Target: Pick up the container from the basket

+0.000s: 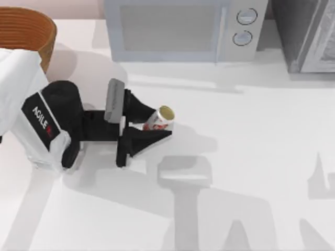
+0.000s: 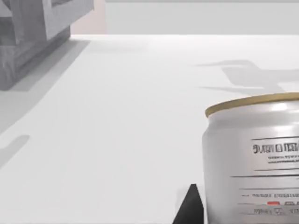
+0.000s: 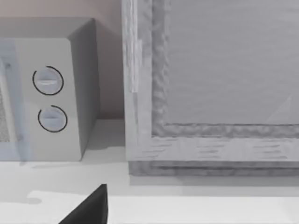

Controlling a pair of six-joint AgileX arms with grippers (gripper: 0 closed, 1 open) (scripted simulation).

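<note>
A white table [image 1: 251,172] is seen from above, with the left AgileX arm stretched across its left half. The left gripper [image 1: 157,125] has its two black fingers closed narrowly around the small silver-white cylindrical can with red markings [image 1: 158,120], one finger on each side of it. The can is tilted, its pale yellowish round top [image 1: 166,112] facing up and toward the right. It is out of the round orange-brown woven wicker basket [image 1: 31,31], which sits well apart at the table's far left corner, partly hidden behind the arm's white housing.

Along the back edge stands a pale grey microwave oven [image 1: 178,29] with two round dials [image 1: 245,26] on its right side. To its right is a grey box-like cabinet [image 1: 309,36] at the far right corner. Neither is near the can. Grey shadows of the arms fall across the table in front of and to the right of the gripper.

In the left wrist view the can [image 2: 254,163] is close up, silver with fine printed lines and a yellowish rim, beside one black fingertip [image 2: 190,207]; bare table lies beyond it.

The right wrist view looks toward the microwave's dials [image 3: 49,98] and the grey cabinet [image 3: 210,93], with one dark fingertip [image 3: 91,207] at the frame's edge. Whether the right gripper is wide or narrow cannot be told.
</note>
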